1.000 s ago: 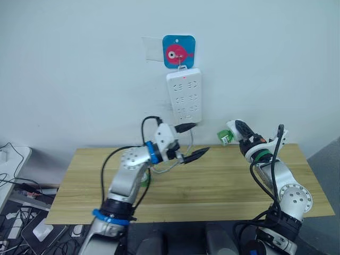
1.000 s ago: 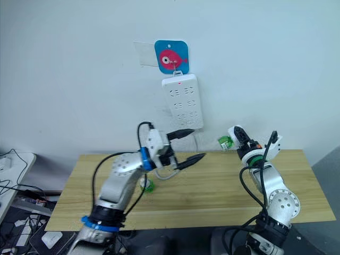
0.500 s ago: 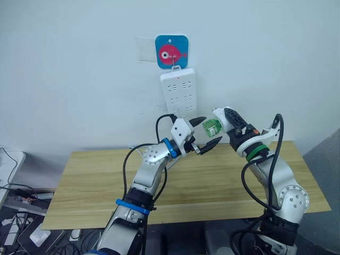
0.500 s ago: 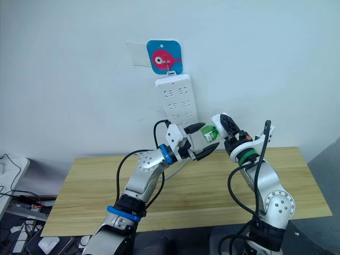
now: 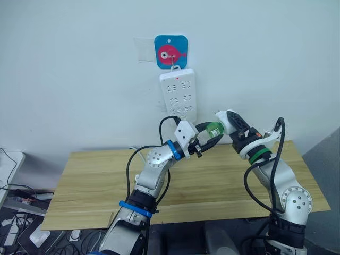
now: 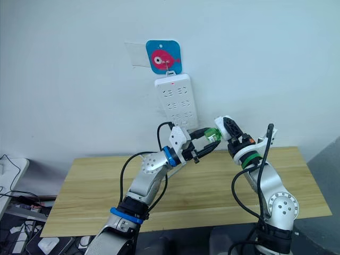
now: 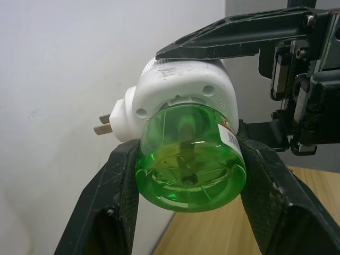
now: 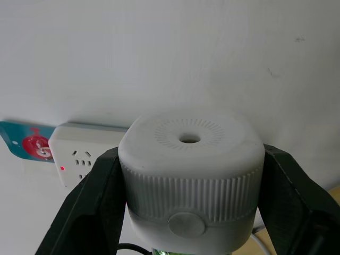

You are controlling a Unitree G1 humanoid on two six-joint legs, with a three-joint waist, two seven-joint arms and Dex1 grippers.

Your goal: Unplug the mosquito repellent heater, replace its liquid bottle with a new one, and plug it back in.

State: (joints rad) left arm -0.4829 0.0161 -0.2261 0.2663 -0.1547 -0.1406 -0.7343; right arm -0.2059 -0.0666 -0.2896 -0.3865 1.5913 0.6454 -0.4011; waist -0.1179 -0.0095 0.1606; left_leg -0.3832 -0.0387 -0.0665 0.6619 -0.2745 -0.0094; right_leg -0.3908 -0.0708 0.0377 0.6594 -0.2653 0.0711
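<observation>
I hold the mosquito repellent heater (image 7: pixel 183 87) up in the air between my two arms, above the wooden table (image 5: pixel 95 180) and in front of the white wall, just below and to the right of the power strip (image 5: pixel 177 96) that hangs there under a blue card with a pink fish (image 5: pixel 171 51). My right gripper (image 8: pixel 191 202) pinches the heater's white body, one black finger pressed against each side of its ribbed, domed top, which has a small round hole in the middle of a ring of fine vents. My left gripper (image 7: pixel 188 175) pinches the liquid bottle (image 7: pixel 190 159), a clear green container seated in the underside of the heater, with my two fingers (image 7: pixel 119 186) touching its opposite sides. Through the green wall of the bottle I can see a thin wick running down its middle, and the tint looks paler near the neck, though I cannot tell how much liquid is inside. A small printed label sits on the bottle's side. The heater's two metal prongs (image 7: pixel 103 123) stick out free toward the wall, touching nothing. On the strip a small red light (image 8: pixel 63 169) glows beside its sockets.
</observation>
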